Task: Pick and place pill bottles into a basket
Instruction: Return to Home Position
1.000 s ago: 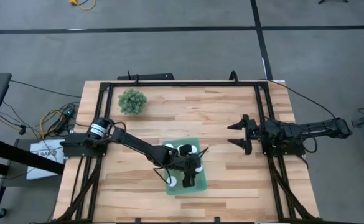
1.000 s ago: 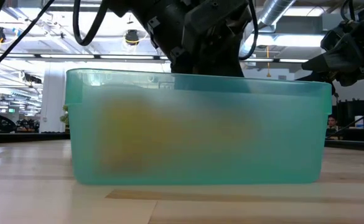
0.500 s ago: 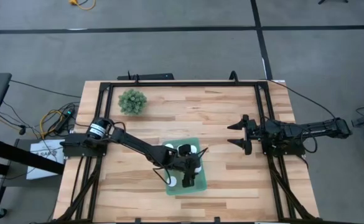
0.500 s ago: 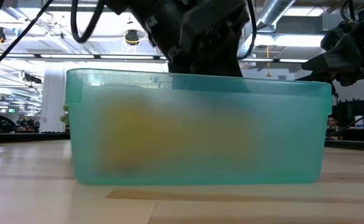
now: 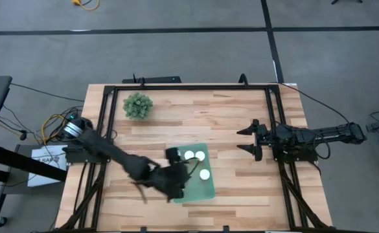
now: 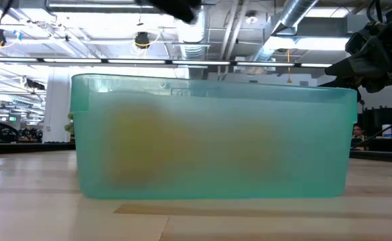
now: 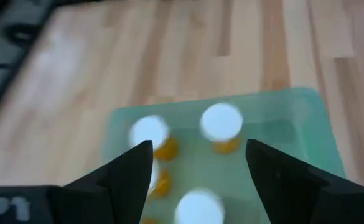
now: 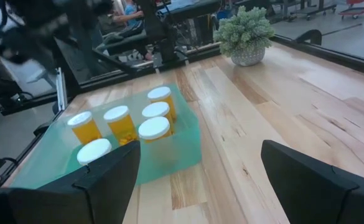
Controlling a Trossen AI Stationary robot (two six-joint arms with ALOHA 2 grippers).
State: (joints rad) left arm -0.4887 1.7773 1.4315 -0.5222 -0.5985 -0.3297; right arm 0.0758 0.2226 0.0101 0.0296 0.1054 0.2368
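Note:
The basket (image 5: pixel 205 188) is a teal-green tray on the table's near middle; it fills the low view (image 6: pixel 212 140). Several orange pill bottles with white caps (image 8: pixel 154 129) stand upright inside it; their caps show from above (image 5: pixel 200 155) and in the left wrist view (image 7: pixel 222 121). My left gripper (image 5: pixel 178 182) hovers open and empty above the basket's near left part, and its fingers frame the bottles in the left wrist view (image 7: pixel 199 149). My right gripper (image 5: pixel 246 140) waits open and empty at the table's right, facing the basket (image 8: pixel 200 149).
A small bushy green plant in a pot (image 5: pixel 138 105) stands at the table's far left and shows in the right wrist view (image 8: pixel 247 31). Black frame rails (image 5: pixel 189 87) run along the table's edges. Bare wood lies between the basket and my right gripper.
My left gripper has risen out of the basket and drawn back toward the table's near left edge, quickly enough to blur. In the low view it has risen to the picture's top edge, above the basket's rim. White caps that it covered now show from above. The basket has stayed in place.

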